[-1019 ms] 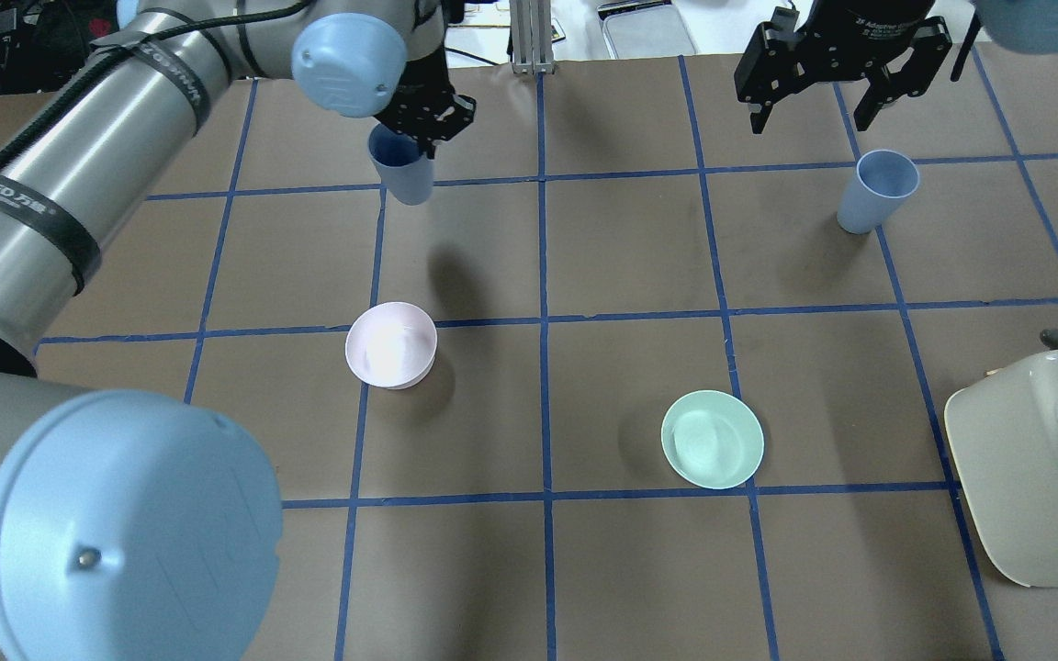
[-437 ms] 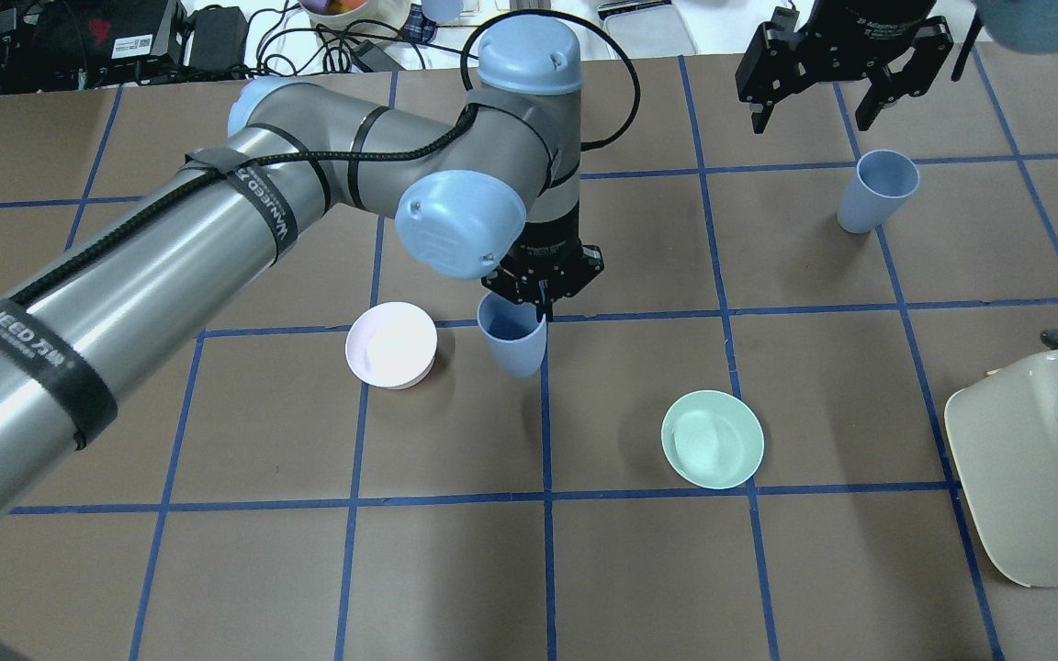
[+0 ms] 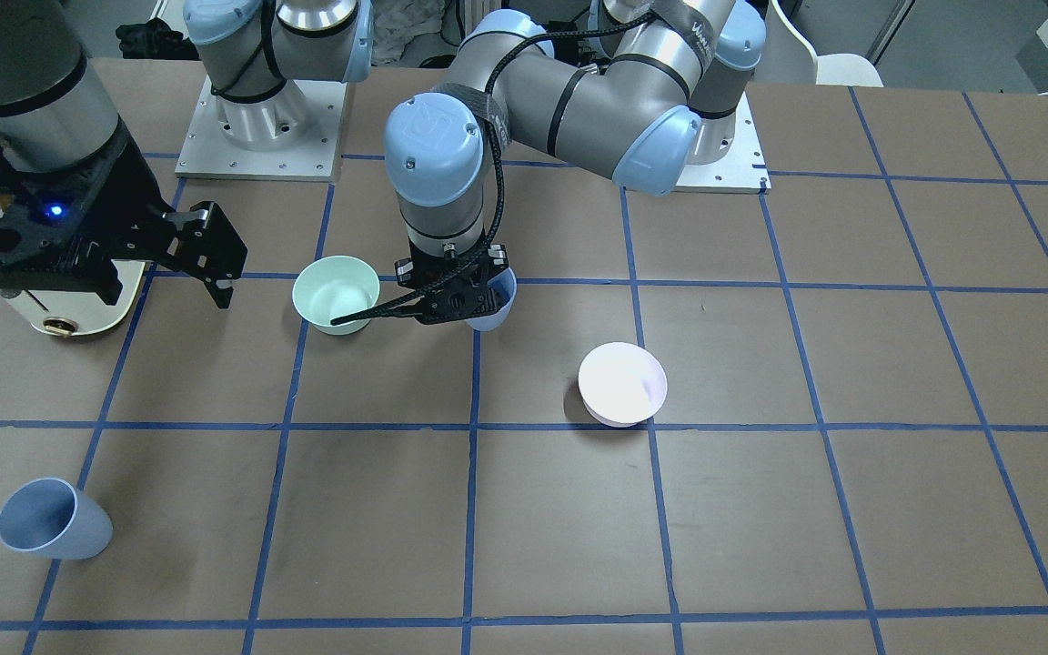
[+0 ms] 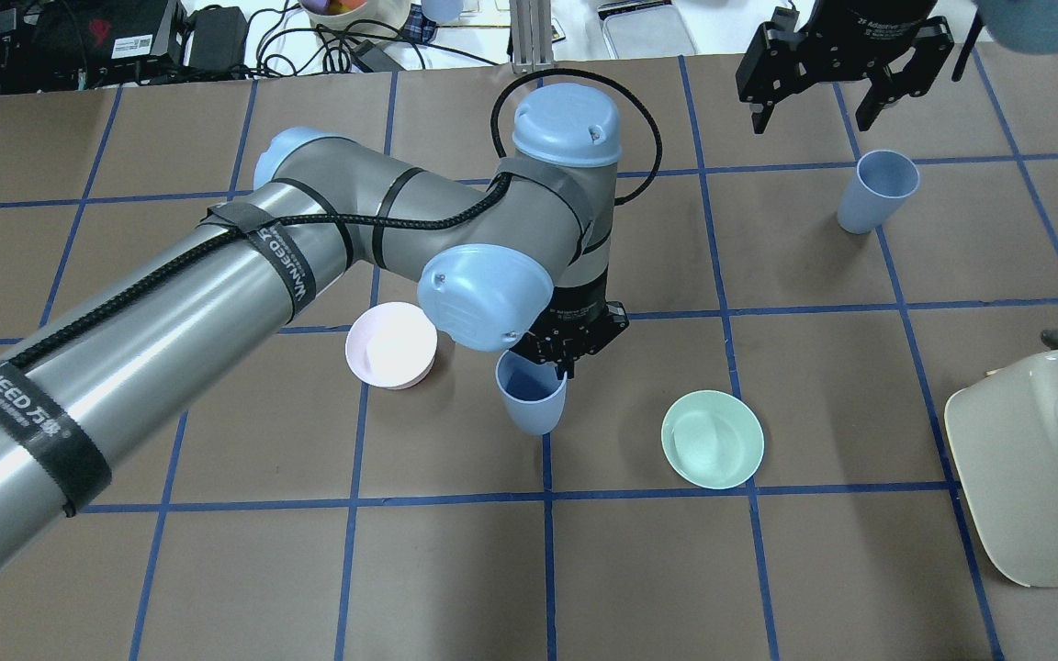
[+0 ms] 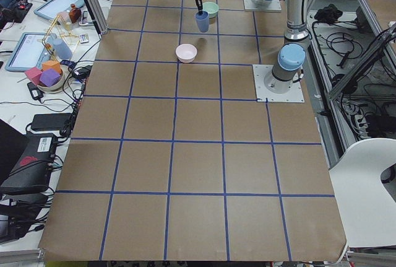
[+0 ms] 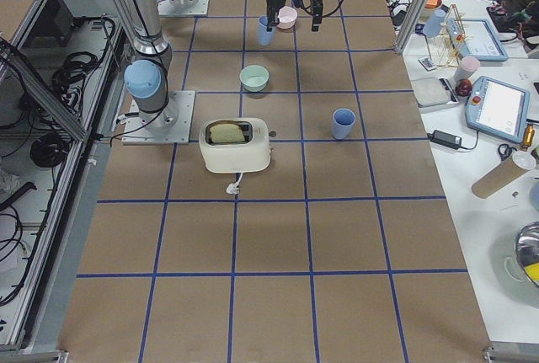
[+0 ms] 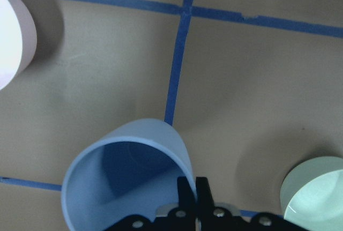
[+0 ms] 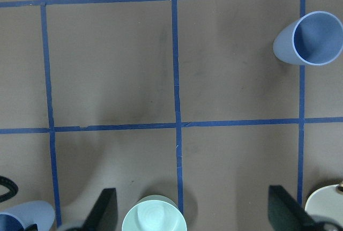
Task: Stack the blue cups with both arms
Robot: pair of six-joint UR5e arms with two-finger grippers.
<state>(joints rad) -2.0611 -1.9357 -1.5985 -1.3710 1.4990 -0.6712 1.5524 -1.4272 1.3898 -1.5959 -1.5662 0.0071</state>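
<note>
My left gripper (image 4: 555, 360) is shut on the rim of one pale-blue cup (image 4: 531, 402), held upright between the two bowls; the frames do not show if it touches the table. The left wrist view shows the fingers (image 7: 186, 188) pinching the cup's wall (image 7: 126, 172). In the front view the cup (image 3: 495, 307) hangs beside the mint bowl. The second blue cup (image 4: 878, 191) stands upright at the far right, also seen in the front view (image 3: 53, 532). My right gripper (image 4: 811, 115) is open and empty, hovering just beyond that cup (image 8: 309, 39).
A pale pink bowl (image 4: 391, 344) sits left of the held cup. A mint-green bowl (image 4: 712, 439) sits to its right. A cream toaster (image 4: 1043, 459) stands at the near right edge. Cables and boxes lie past the table's far edge.
My left arm has carried the blue cup from the far left of the table toward me and rightward, to between the two bowls. The right arm and second cup have not moved.
</note>
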